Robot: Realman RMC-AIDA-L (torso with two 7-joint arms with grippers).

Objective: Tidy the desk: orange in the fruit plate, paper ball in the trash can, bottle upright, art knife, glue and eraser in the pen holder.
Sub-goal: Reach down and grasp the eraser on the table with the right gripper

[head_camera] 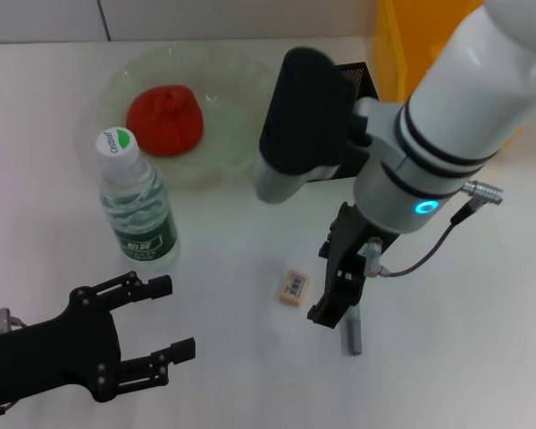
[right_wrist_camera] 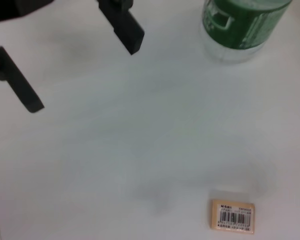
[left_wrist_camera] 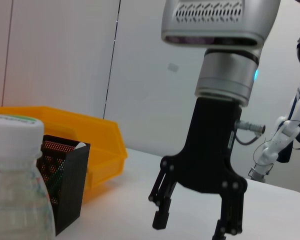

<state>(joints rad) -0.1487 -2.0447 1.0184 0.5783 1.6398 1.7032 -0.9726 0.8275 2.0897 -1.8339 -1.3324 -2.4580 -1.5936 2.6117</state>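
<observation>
The orange [head_camera: 165,119] lies in the fruit plate [head_camera: 228,71] at the back left. In front of the plate the bottle [head_camera: 138,204] stands upright. The eraser [head_camera: 294,289] lies flat mid-table, and its barcode label shows in the right wrist view [right_wrist_camera: 232,215]. My right gripper [head_camera: 339,308] hangs open just right of the eraser, fingers pointing down. A short grey stick [head_camera: 351,337] lies under its tip; I cannot tell what it is. My left gripper [head_camera: 171,318] is open at the near left, in front of the bottle. The paper ball, art knife and glue are not identifiable.
The black mesh pen holder [head_camera: 357,79] stands at the back, mostly hidden by my right arm, and shows beside the bottle in the left wrist view [left_wrist_camera: 65,182]. The yellow trash can [head_camera: 397,45] is right behind it.
</observation>
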